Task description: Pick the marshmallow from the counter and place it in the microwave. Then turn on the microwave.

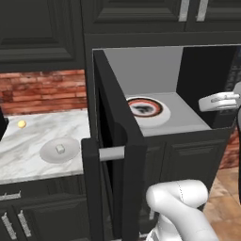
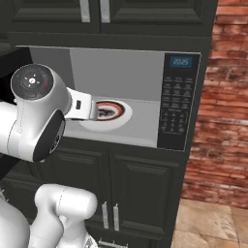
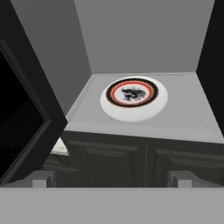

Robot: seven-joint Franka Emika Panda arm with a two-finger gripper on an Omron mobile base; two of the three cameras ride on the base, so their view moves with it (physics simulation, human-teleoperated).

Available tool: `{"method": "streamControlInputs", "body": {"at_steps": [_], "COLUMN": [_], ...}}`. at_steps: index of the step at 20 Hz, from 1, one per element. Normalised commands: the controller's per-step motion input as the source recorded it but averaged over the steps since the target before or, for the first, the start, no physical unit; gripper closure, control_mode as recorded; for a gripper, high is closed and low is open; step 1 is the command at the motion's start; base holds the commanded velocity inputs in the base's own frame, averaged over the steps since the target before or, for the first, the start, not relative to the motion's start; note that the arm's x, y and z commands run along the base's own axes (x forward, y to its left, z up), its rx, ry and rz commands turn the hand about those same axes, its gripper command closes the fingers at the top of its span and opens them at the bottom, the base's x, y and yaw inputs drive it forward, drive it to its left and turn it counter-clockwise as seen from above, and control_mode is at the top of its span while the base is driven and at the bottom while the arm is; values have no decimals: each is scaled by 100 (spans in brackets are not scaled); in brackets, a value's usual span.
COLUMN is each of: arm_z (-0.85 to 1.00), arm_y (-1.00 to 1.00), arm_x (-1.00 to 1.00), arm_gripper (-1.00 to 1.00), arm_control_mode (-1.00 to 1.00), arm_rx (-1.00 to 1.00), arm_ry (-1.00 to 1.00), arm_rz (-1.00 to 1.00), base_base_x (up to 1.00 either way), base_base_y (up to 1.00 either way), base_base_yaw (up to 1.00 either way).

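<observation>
So the microwave (image 1: 155, 108) is standing wide open, its door (image 1: 117, 155) swinging out to the left, a patterned plate sitting on the turntable inside. Gripper (image 3: 113, 181) is hanging just in front of the microwave, fingers spread wide, holding nothing. Marshmallow (image 1: 60, 149) is sitting on the grey plate (image 1: 52, 153) on the counter (image 1: 28, 146), left of the microwave.

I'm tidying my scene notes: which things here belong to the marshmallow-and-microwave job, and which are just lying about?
Belongs to the job:
- marshmallow, on the grey plate
- microwave, door open
- turntable, with a patterned plate on it
- counter
- gripper, jaws open, empty

Just lying about:
- grey plate
- yellow ball
- brick wall
</observation>
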Motion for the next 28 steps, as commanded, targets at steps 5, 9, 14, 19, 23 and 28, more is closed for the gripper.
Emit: {"method": "streamControlInputs", "body": {"at_steps": [5, 9, 14, 19, 23, 28], "arm_z": [0, 0, 0, 0, 0, 0], "arm_y": [0, 0, 0, 0, 0, 0], "arm_x": [0, 0, 0, 0, 0, 0], "arm_gripper": [-100, -100, -100, -100, -100, -100], "arm_control_mode": [100, 100, 100, 100, 100, 100], "arm_rx": [0, 0, 0, 0, 0, 0], "arm_ry": [0, 0, 0, 0, 0, 0], "arm_rz": [0, 0, 0, 0, 0, 0], "base_base_x": [-43, -53, -53, -52, -50, -46], "base_base_y": [-16, -16, -15, -13, -11, -1], "base_base_yaw": [-1, -1, -2, -2, -2, -1]}}
